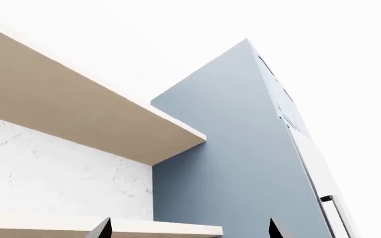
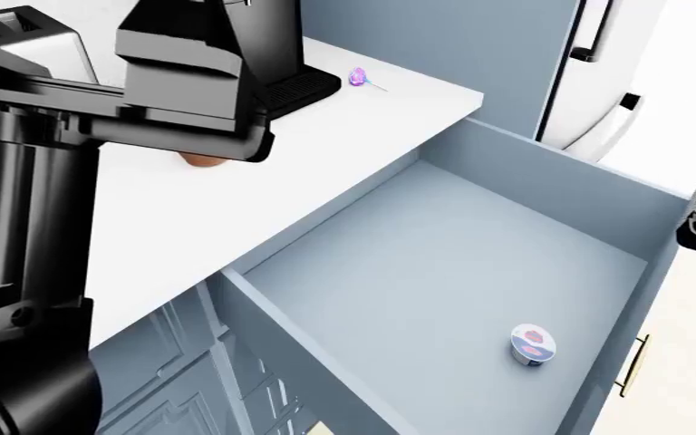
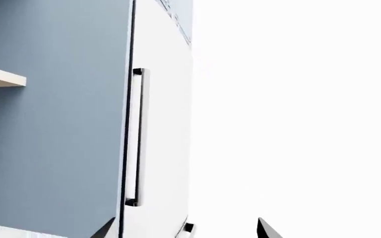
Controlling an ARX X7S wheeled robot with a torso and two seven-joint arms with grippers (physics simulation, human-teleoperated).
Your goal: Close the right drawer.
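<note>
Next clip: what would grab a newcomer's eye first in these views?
The wide-open right drawer fills the middle of the head view, blue-grey and almost bare, with one small round container lying near its front panel. Left of it runs the white countertop, half hidden by the robot's big black left arm. Behind stands the tall blue-grey fridge panel.

The right drawer (image 2: pixel 445 272) has smooth, matt blue-grey painted walls and floor, plain inside, with a slim brass-looking bar handle (image 2: pixel 633 364) at four o'clock in the head view. The countertop (image 2: pixel 239 195) is smooth matt white. The left arm (image 2: pixel 106 91) looks like glossy black plastic. The fridge panel (image 1: pixel 243 163) is flat matt blue-grey; the shelf (image 1: pixel 78 109) looks like pale matt wood, the wall (image 1: pixel 58 173) rough white plaster.
</note>
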